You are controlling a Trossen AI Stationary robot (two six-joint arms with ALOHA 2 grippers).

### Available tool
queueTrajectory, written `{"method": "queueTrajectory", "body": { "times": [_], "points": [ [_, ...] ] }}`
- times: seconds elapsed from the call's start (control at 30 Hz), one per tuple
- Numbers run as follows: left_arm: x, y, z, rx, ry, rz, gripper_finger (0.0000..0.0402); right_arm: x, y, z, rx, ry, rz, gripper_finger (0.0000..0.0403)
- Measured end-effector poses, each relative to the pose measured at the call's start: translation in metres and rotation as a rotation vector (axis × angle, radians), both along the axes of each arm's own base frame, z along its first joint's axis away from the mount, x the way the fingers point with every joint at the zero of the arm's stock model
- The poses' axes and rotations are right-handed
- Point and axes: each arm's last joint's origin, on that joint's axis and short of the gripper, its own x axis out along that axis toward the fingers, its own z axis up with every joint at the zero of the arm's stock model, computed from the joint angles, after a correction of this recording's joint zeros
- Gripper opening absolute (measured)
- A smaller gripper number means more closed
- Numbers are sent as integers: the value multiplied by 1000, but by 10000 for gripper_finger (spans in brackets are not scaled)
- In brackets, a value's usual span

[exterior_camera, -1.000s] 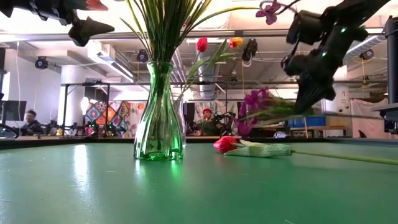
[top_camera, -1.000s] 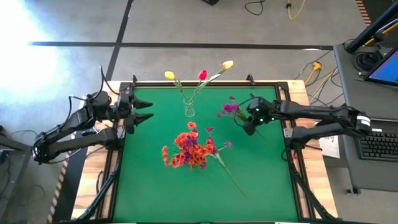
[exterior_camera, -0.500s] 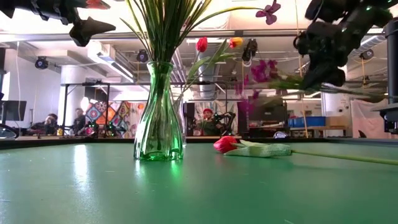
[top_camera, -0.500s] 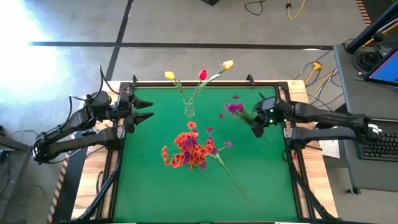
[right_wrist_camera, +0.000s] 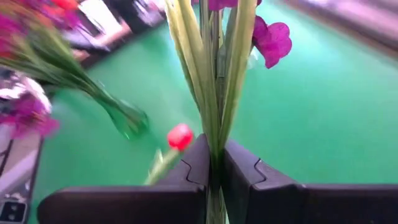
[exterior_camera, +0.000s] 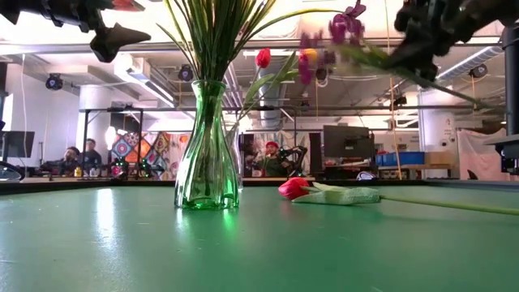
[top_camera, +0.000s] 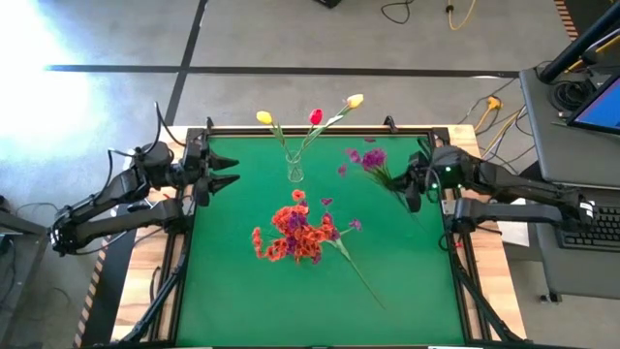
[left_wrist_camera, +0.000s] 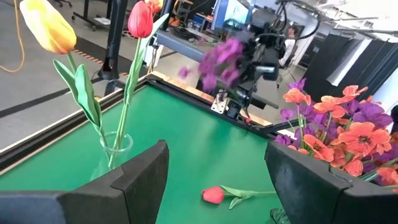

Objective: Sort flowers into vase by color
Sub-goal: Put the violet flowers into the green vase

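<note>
No writing can be read. The small clear glass vase (top_camera: 294,173), narrow and waisted, stands near the far edge of the green felt-covered table (top_camera: 242,291) and holds yellow and red tulips on thin green stems. Right of the vase, the right claw (top_camera: 412,189) is clamped on a purple clustered spray (top_camera: 366,161), lifted off the table. Left of the vase, the left claw (top_camera: 229,173) hangs wide, empty. A bunch of orange-red and purple sprays (top_camera: 298,233) stands in a green glass vase in front of the clear vase.

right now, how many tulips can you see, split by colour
yellow tulips: 2, both standing in the small clear vase
pink-red tulips: 2, one in that vase, one lying on the green table
total: 4 tulips
</note>
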Motion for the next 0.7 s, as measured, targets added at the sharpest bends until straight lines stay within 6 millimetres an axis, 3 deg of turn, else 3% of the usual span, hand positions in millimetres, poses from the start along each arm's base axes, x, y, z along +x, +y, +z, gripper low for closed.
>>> {"method": "queueTrajectory", "body": {
  "times": [0.4, 0.7],
  "points": [
    [7, 3, -2, 18, 18, -4, 255, 34, 3, 33, -345, -478, 141, 18],
    [11, 5, 0, 84, 8, -12, 255, 61, 8, 25, -498, -797, 158, 18]
  ]
}}
